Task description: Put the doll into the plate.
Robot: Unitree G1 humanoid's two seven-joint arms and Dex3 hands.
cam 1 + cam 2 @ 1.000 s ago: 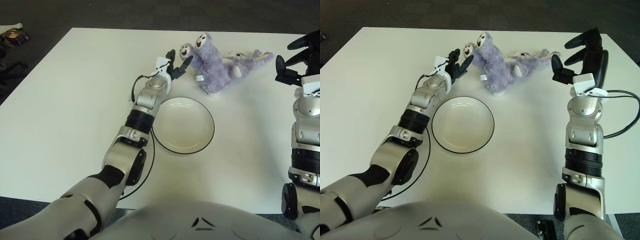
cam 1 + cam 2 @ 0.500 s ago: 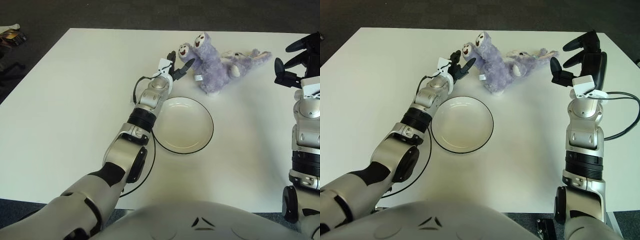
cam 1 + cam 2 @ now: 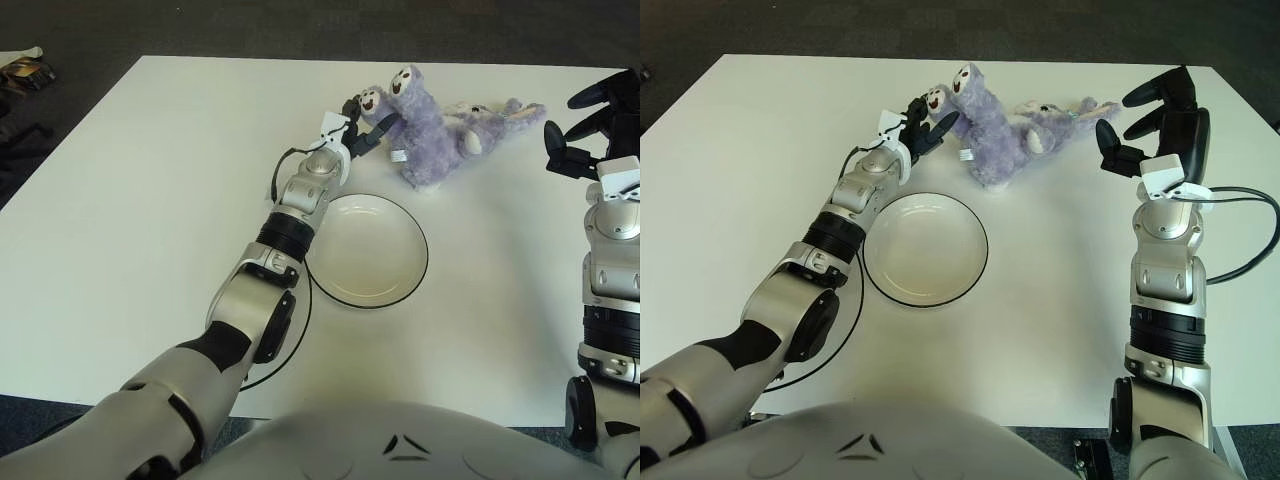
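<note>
Left eye view: left hand (image 3: 362,125) touches doll (image 3: 425,128) beyond plate (image 3: 400,290).

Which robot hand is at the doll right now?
The left robot hand, fingers spread at the purple doll's feet; the right robot hand hovers apart, beyond its head.

Doll (image 3: 428,128) fuzzy plush; plate (image 3: 367,251) glossy, smooth; table (image 3: 150,200) matt white.

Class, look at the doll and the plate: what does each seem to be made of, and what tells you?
The doll looks like soft purple plush: its surface is fuzzy and matte. The plate seems glazed ceramic, perhaps plastic: smooth cream surface with a thin dark rim line.
</note>
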